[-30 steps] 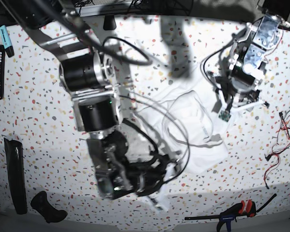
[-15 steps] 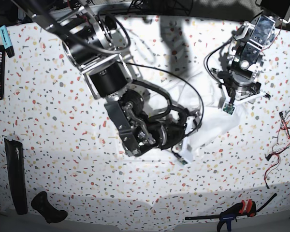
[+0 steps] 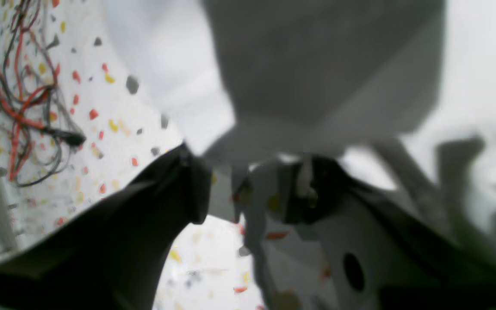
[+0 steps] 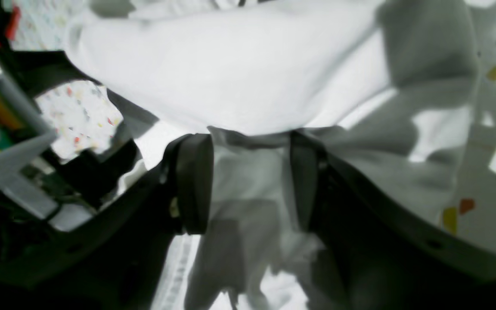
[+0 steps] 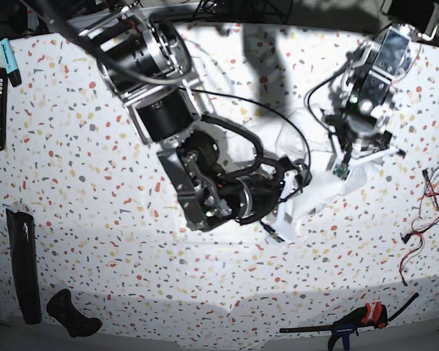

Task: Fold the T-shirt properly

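Mid-fold: both the right gripper and left gripper are part open above the white T-shirt, which remains crumpled, far from neatly folded.

Partly hidden in the base view: the T-shirt, under the right arm, a large white patch showing between the arms. Blocked too, the right gripper, jaws lost behind arm housing and cables. Not so the left gripper, its spread fingers in view. Heavily blurred in the left wrist view: the fingers, cloth edge smeared grey, grip impossible to judge there. Cut off at the left edge, the tangle of red wires. Soft focus in the right wrist view as well, shirt folds running off the bottom.
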`<state>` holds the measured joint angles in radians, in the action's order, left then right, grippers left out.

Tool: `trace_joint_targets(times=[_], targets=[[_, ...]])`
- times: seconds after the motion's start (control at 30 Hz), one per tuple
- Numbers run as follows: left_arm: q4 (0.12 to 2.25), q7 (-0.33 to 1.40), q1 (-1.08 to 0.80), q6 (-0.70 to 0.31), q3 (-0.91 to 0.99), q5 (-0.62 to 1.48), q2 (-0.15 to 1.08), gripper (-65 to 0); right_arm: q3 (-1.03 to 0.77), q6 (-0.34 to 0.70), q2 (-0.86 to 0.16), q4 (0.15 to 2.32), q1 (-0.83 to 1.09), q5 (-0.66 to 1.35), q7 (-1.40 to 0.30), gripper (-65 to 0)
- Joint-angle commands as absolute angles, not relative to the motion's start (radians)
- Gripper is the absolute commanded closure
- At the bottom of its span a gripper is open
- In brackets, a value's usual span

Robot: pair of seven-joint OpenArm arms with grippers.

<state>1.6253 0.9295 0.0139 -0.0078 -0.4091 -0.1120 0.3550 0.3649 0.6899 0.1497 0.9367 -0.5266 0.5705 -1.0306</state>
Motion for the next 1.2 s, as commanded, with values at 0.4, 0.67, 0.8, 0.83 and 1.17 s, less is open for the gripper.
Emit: trace_joint_targets(times=[0.4, 0.67, 0.8, 0.83, 1.17], targets=[[1.636, 0.840, 0.125, -0.062, -0.412, -0.033, 0.317, -24.5, -0.024, 0.698, 0.126, 1.309, -0.631, 0.557, -1.135, -29.1], [1.555, 0.813, 0.147, -0.074, -0.412, -0.056, 0.265, -24.5, -0.078, 0.698, -0.007, 1.293, -0.636, 0.465, -1.007, -29.1], [1.594, 0.890, 0.204, 0.006, -0.412, -0.167, 0.270, -24.5, -0.078, 0.698, -0.017, 1.225, -0.642, 0.418, -0.925, -29.0], [1.615, 0.917, 0.219, 0.024, -0.412, -0.178, 0.279, -24.5, -0.078, 0.698, -0.016, 1.209, -0.646, 0.418, -0.905, -29.0], [1.843, 1.029, 0.150, 0.090, -0.412, -0.069, 0.414, -24.5, -0.071, 0.698, -0.011, 0.928, -0.792, 0.280, -0.713, -29.0]])
